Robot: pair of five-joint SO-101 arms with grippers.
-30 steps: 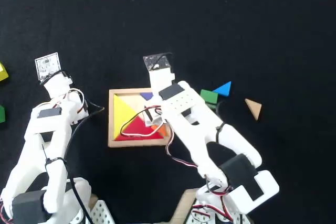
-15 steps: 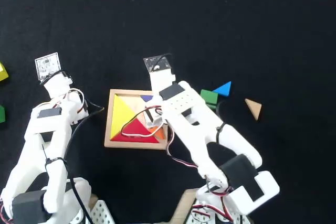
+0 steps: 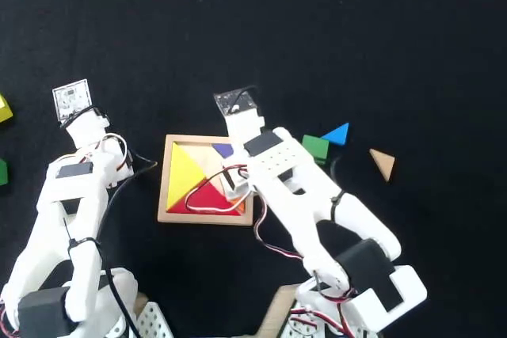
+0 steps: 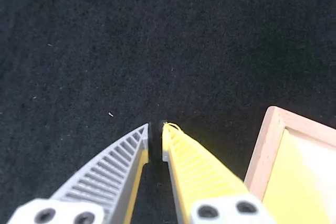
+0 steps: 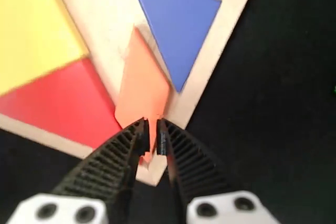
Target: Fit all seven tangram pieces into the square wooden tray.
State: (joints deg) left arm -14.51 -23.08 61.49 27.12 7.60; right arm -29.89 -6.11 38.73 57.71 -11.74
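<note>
**Seating the orange piece, right side of tray**

Right pincer (image 5: 150,129): clenched on nothing, just above one tip of the orange piece (image 5: 144,90), over the right rim of the wooden tray (image 3: 162,195). Other end of the piece down on the tray floor, between red triangle (image 5: 58,98) and dark-blue triangle (image 5: 176,11). Probably tilted, near end riding above the rim. Can't confirm.

Yellow triangle (image 5: 31,19) already in, left part of tray, edge against red.

Left pincer (image 4: 156,128): clenched on nothing, over bare table (image 4: 79,35) just left of the tray.

Loose on the table, right of the tray: green piece (image 3: 315,146), light-blue triangle (image 3: 338,133) just beside it, tan triangle (image 3: 383,163) farther right. Roughly halfway through, by my count.

For this step:
- Grip the piece and draw it left until the gripped tip clears the inner wall.
- Line its long edge up with the dark-blue triangle's edge, then lower flat.
- Correct with a small wrist twist, not a shove, to avoid pushing red and yellow out of place.
- Watch for the tray sliding, since nothing visible pins it. Left pincer close enough to brace the left rim.
- Release only once flat, then lift straight up.
</note>
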